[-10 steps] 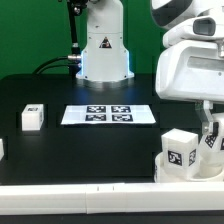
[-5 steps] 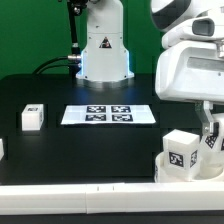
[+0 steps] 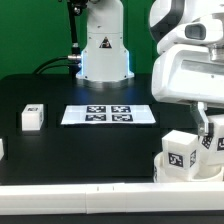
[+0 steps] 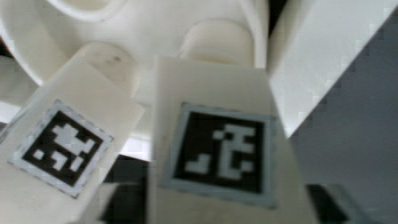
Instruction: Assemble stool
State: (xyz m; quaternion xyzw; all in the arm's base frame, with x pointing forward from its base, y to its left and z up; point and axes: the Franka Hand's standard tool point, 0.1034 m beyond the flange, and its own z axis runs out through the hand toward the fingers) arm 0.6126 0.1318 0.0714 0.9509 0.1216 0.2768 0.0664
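A black counter [image 3: 60, 150] filled most of the exterior view, with a white ledge along its front edge. The Franka arm [image 3: 190, 75] was the biggest thing on it: it came in from the top right of the frame, and its bulky white wrist hung low, well off to the exterior view's right of the marker board.

Under that wrist, nearer the camera than the marker board and to its exterior-view right, sat the stool seat [image 3: 168, 172], only partly in frame. In the wrist view the same seat showed as curved white plastic [image 4: 107, 25] behind the legs.

The marker board lay flat near the middle of the counter, carrying its four tags.

Two legs stood at the seat, side by side. The near leg [image 3: 181, 152] faced the camera with its tag, and in the wrist view it stood at the left. The second leg [image 4: 68, 140] stood just beside it, tilted a little away. A loose leg [image 3: 32, 117] lay well apart, to the exterior view's left of the marker board, tag up. Farther that way, a white part [image 3: 1, 148] was cut off by the frame and could not be told.

The gripper [image 3: 208, 138] hung at the two legs. Its dark fingers [image 4: 125, 205] showed on either side of the second leg, but whether they pressed on it could not be told
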